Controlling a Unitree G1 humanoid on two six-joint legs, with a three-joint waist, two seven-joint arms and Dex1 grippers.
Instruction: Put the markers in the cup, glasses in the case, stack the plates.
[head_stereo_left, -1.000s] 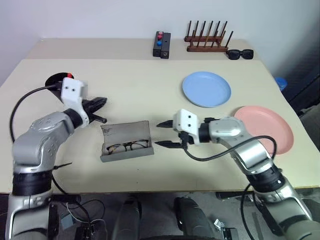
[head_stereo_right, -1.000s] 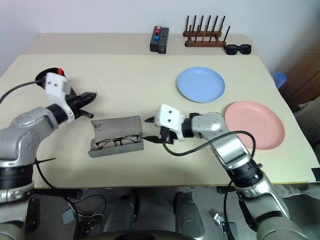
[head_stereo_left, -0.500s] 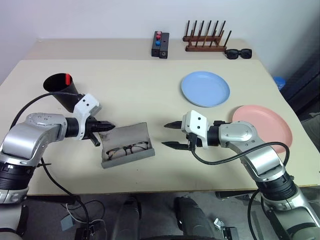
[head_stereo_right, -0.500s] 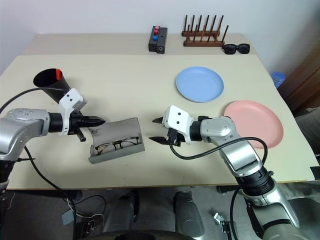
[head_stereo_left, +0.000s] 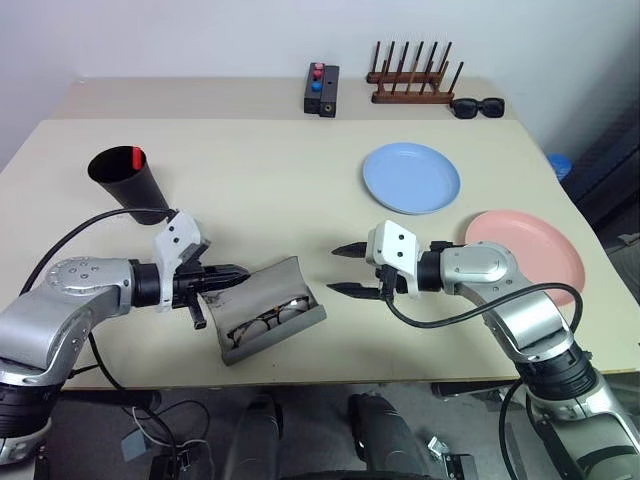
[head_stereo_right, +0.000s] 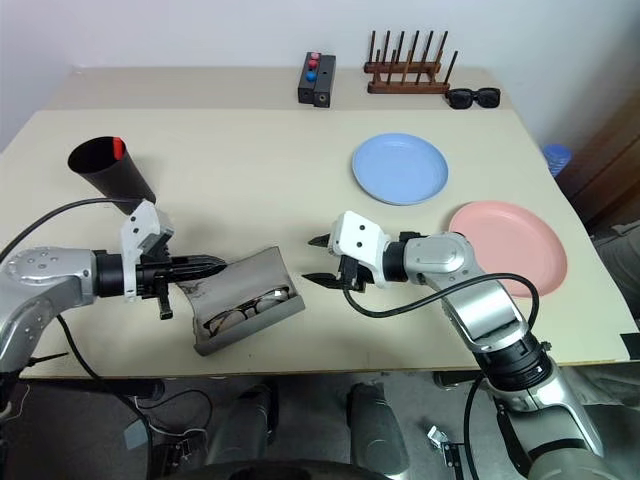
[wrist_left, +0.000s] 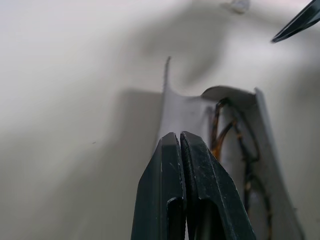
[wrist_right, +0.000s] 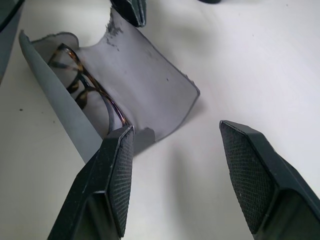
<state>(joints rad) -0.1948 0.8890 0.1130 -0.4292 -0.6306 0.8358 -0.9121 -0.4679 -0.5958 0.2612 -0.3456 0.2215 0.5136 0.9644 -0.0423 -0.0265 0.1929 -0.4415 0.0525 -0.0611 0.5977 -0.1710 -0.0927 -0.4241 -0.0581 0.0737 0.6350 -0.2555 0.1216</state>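
The grey case (head_stereo_left: 285, 290) lies open and askew near the table's front edge, with the dark-rimmed glasses (head_stereo_left: 268, 319) inside it. My left gripper (head_stereo_left: 244, 271) is shut, and its tips rest against the left end of the raised lid. My right gripper (head_stereo_left: 334, 270) hangs open just right of the case, nothing between its fingers. The black cup (head_stereo_left: 125, 180) stands at the left with a marker's red end (head_stereo_left: 135, 157) showing at its rim. The light blue plate (head_stereo_left: 411, 177) and the pink plate (head_stereo_left: 525, 255) lie apart on the right.
At the back edge stand a wooden rack (head_stereo_left: 412, 82), black sunglasses (head_stereo_left: 477, 106) and a black box with red and blue buttons (head_stereo_left: 322, 88). A black cable loops from each wrist down to the front edge.
My left gripper has swung from beside the cup down and right to the case lid. The case has turned and slid toward the front edge. The right gripper has stayed in place.
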